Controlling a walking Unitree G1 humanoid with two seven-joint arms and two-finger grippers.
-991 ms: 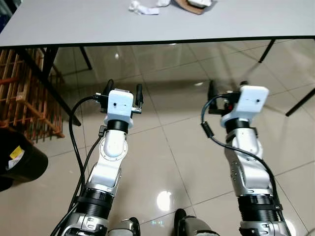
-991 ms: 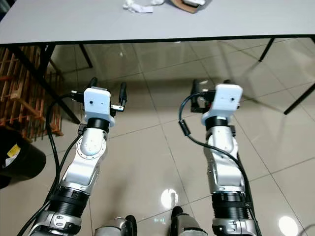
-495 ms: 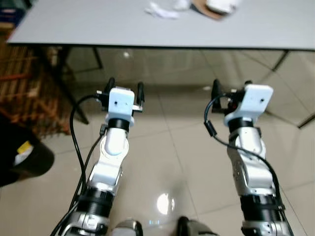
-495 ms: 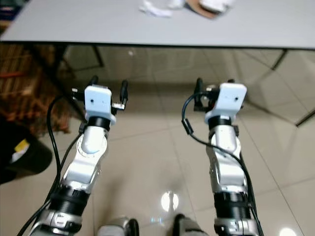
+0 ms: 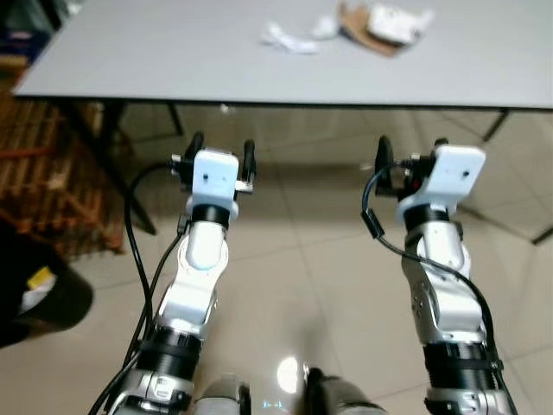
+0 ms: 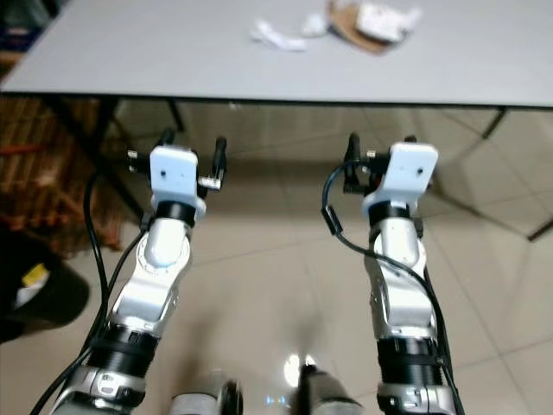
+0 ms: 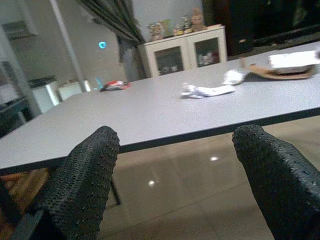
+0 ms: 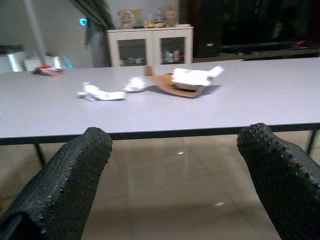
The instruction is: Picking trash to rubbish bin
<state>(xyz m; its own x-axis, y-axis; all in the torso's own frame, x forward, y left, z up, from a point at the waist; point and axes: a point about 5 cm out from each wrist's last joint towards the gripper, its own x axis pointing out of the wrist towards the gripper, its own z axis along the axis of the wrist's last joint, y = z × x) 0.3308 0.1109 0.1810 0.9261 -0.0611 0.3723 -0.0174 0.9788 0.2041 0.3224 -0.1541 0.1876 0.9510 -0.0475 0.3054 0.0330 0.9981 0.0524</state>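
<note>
Crumpled white trash (image 5: 289,37) lies on the grey table (image 5: 173,60) beside a brown scrap (image 5: 373,35) carrying more white paper, and the wrist views add a white cabinet (image 8: 150,46) behind. Since a second ago the robot has moved forward, showing more tabletop. Left gripper (image 5: 220,160) and right gripper (image 5: 409,157) hover spread and empty below the table edge; the black bin (image 5: 34,290) is cut off at left.

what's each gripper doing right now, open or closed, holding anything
left gripper: open, holding nothing, short of the table.
right gripper: open, holding nothing, short of the table.
</note>
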